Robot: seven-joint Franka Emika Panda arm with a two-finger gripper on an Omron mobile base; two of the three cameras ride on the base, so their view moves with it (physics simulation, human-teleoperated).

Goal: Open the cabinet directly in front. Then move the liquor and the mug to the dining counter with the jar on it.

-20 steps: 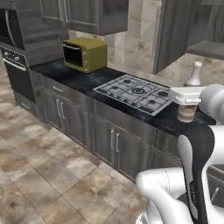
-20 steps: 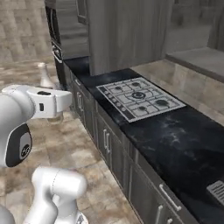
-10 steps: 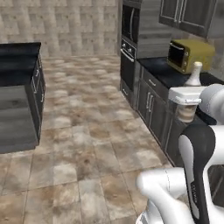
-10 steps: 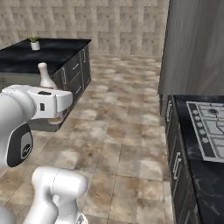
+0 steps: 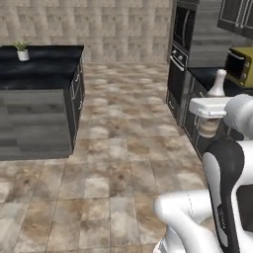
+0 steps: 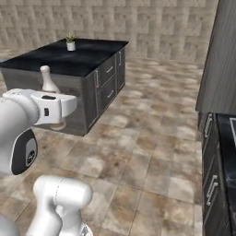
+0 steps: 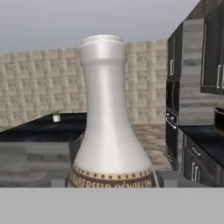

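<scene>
Liquor (image 7: 109,127) upright, close before hand camera, held around its middle in gripper (image 5: 210,127); bottle base cut off, band lettering partly readable. Neck (image 5: 218,81) rises above white hand in left base view; also seen in right base view (image 6: 48,81). Fingers hidden behind hand and bottle, pinching liquor. Beyond: small island worktop (image 6: 87,60) with potted plant (image 6: 70,42), well apart. Wall oven (image 5: 180,42), yellow microwave (image 5: 239,64) cut at frame edge.

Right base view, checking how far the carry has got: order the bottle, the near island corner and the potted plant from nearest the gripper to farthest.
1. Bottle, in the gripper.
2. Island corner, just behind.
3. Potted plant, on the island's far end.
</scene>
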